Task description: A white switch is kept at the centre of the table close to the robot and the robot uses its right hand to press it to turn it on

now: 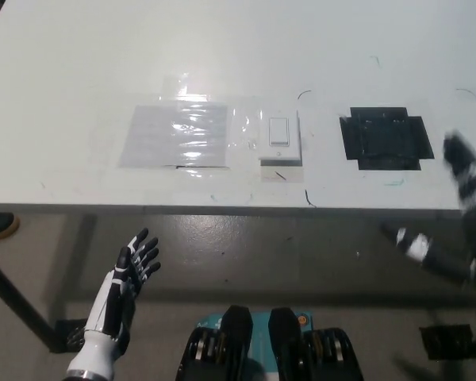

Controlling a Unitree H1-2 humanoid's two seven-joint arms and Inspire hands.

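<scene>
Right hand (460, 206) (blurred) beside table (79, 63)

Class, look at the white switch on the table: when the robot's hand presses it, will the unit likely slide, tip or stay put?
The white switch will probably stay put: it lies flat and low on the table, so tipping seems unlikely. Glossy clear film beside it looks like tape, which may stop sliding. The black right hand, blurred, is well to its side, not touching.

The table (79, 71) filling the upper frame looks smooth and white with a faint sheen. Left of centre, a clear plastic sheet (177, 133) is glossy and wrinkled, catching bright glare. The white switch (279, 137) at centre looks like smooth plastic. Right of centre, a black taped patch (386, 137) shines slightly — creased. The floor (246, 246) below looks polished and reflective.
</scene>
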